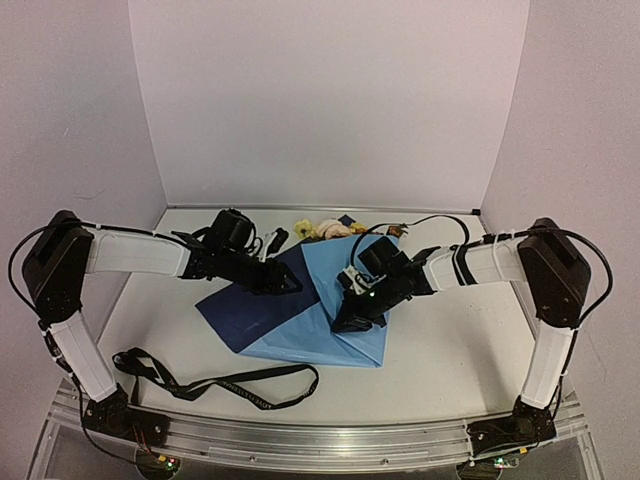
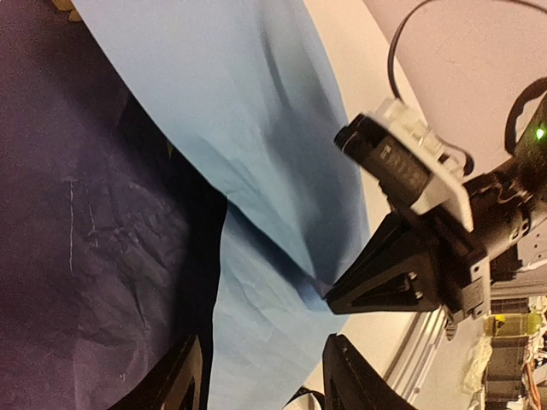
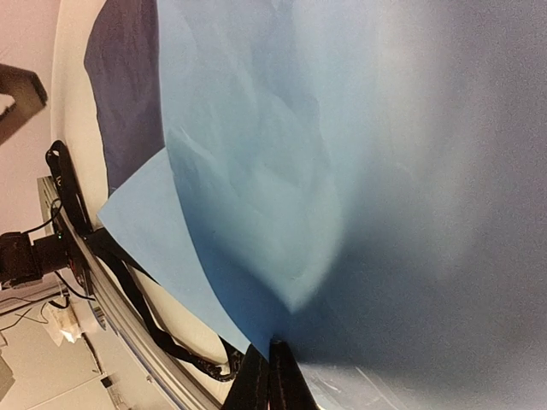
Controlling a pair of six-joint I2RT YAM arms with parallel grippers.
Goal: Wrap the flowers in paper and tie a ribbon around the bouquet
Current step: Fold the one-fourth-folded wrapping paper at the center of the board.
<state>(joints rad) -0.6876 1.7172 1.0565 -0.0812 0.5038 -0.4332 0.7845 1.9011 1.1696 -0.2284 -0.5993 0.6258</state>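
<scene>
Two grippers meet over folded blue paper in the middle of the table.
Jaws shut, the right gripper presses its tips on the pale flap, seemingly to keep the fold over the stems. Beside it the left gripper hovers, jaws half apart and holding nothing. Heads of the flowers poke out toward the table's far edge, and the ribbon lies unused near the front left corner.

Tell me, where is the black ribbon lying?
Seen from above, the ribbon lies loose on the table, front left beside the left arm, in front of the paper.
</scene>
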